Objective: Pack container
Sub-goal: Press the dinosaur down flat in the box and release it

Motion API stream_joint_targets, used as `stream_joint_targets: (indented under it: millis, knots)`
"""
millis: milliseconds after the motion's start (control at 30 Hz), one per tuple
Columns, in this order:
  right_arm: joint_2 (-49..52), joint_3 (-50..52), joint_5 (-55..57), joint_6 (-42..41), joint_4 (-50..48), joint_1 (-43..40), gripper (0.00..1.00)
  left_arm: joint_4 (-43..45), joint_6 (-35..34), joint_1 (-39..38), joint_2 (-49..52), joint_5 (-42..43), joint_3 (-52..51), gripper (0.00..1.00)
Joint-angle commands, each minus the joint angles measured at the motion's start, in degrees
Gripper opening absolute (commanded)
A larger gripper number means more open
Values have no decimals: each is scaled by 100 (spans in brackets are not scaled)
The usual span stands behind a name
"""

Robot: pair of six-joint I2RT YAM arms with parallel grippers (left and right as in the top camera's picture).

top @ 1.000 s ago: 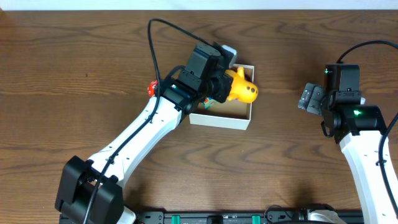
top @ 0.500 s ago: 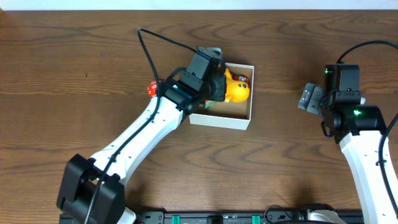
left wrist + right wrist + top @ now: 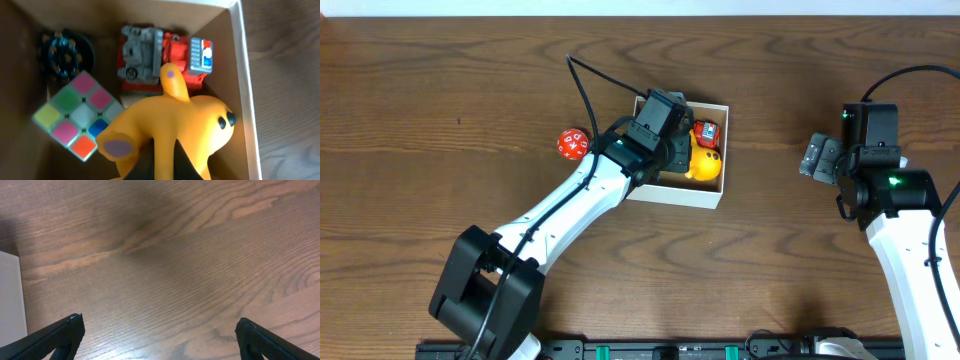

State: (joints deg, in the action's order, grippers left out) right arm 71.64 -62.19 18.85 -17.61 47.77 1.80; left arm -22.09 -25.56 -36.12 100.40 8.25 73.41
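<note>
The container (image 3: 675, 192) sits centre-table toward the far side, holding a red truck (image 3: 165, 57) and a colour cube (image 3: 75, 115). The truck's blue-and-white panel is too blurred to read. The left gripper (image 3: 682, 158) reaches over the container, clamped on a yellow toy (image 3: 175, 120). The right gripper (image 3: 160, 335) hangs well to the container's right, spread wide and empty.

Brown wooden tabletop (image 3: 440, 100), visible grain, soft sheen. Thin white cardboard box (image 3: 245, 75), matt, with a plain tan inside. Smooth, matt, rubbery-looking yellow toy (image 3: 175, 125). Red and grey plastic truck (image 3: 165, 60). Cube (image 3: 80, 117) of glossy coloured tiles.
</note>
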Motion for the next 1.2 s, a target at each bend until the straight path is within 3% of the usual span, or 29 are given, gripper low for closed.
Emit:
stream_joint_targets:
  millis: [0, 467, 1033, 1067, 1133, 1167]
  knots:
    - [4, -24, 17, -81, 2, -35, 99, -140, -308, 2, -39, 162, -17, 6]
    - [4, -24, 17, -81, 2, -33, 99, -1115, -299, -55, 131, 162, -83, 6]
    - [4, -24, 17, -81, 2, -33, 99, -1062, 48, -146, 1117, 155, -68, 6]
    - [4, -24, 17, -81, 2, -33, 99, -1047, 111, -144, 1099, 155, -46, 8]
    - [7, -24, 17, -81, 2, -35, 99, -1045, 240, -146, 1051, 157, 15, 31]
    - [7, -24, 17, -81, 2, -35, 99, -1047, 284, -146, 1012, 157, 55, 34]
